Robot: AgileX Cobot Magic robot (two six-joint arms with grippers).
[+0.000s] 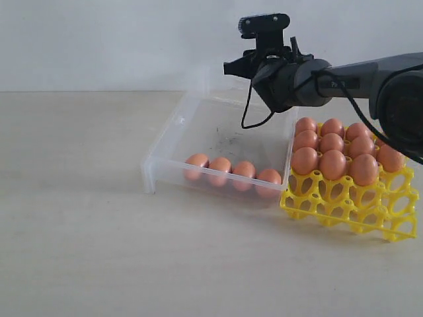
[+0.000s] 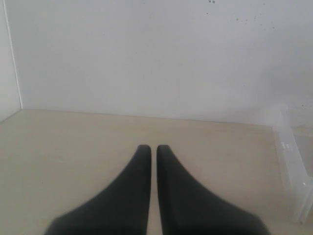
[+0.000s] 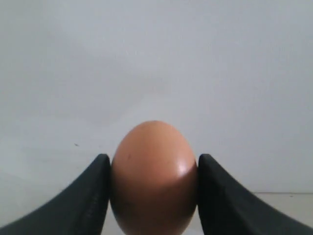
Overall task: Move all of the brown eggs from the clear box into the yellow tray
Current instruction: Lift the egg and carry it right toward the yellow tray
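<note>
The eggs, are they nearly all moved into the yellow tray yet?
Mostly. Done: about ten brown eggs already sit in the yellow tray. In hand: the right gripper holds one egg, lifted in the air. Left: four eggs lie in a row along the near wall of the clear box, and the tray's front cups are empty. The left gripper is shut, holding nothing.

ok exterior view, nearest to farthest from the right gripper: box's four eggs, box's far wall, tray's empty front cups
1. clear box's far wall, directly beneath
2. four brown eggs, along its near wall
3. yellow tray's empty front cups, lower right
</note>
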